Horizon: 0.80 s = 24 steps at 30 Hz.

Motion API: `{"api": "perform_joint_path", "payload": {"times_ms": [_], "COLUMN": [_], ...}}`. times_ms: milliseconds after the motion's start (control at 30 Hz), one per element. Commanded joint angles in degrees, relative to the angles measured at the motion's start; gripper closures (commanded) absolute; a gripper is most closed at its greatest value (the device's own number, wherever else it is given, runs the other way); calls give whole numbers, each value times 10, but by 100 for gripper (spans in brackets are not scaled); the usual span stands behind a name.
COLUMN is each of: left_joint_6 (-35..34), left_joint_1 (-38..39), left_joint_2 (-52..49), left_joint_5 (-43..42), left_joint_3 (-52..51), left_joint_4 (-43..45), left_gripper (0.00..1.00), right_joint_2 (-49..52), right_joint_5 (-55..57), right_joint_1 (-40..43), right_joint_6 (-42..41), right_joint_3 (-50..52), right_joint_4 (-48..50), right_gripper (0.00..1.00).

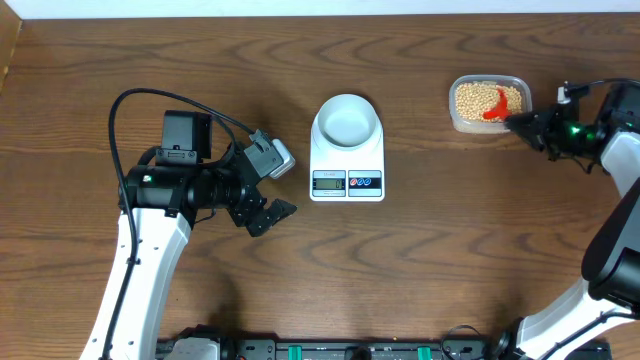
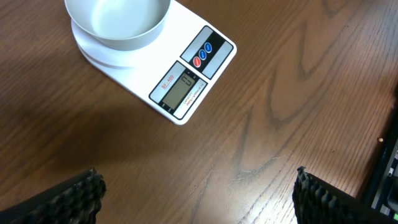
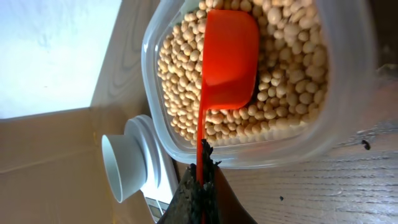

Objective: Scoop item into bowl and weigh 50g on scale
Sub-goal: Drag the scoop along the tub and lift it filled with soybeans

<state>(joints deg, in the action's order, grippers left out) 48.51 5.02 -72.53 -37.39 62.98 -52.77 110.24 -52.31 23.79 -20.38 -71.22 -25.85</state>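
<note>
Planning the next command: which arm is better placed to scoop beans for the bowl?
Right. The right fingers are shut on the orange scoop, which lies on the beans in the tub. The left fingers stand open and empty near the scale.

Left arm [image 1: 150, 250] is showing white links, black joints, looping black cable [image 1: 150, 91]; left end effector [image 2: 196, 199] is showing ribbed black pads [image 2: 81, 196].

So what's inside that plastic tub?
Tan beans and a red scoop lying on them, handle pinched by the right gripper. Beans hide the tub bottom.
</note>
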Motion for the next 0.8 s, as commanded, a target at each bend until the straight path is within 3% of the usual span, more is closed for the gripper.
{"api": "perform_joint_path", "payload": {"times_ms": [0, 767], "left_joint_6": [9, 9], "left_joint_1": [-2, -2], "left_joint_2": [6, 6], "left_joint_5": [-3, -3], "left_joint_3": [14, 14], "left_joint_4": [-3, -3], "left_gripper": [2, 1], "right_joint_2": [8, 8], "right_joint_5": [-55, -134], "right_joint_1": [22, 71], "right_joint_6": [19, 104], "right_joint_3": [-2, -2], "right_joint_4": [1, -41], "right_gripper": [99, 99]}}
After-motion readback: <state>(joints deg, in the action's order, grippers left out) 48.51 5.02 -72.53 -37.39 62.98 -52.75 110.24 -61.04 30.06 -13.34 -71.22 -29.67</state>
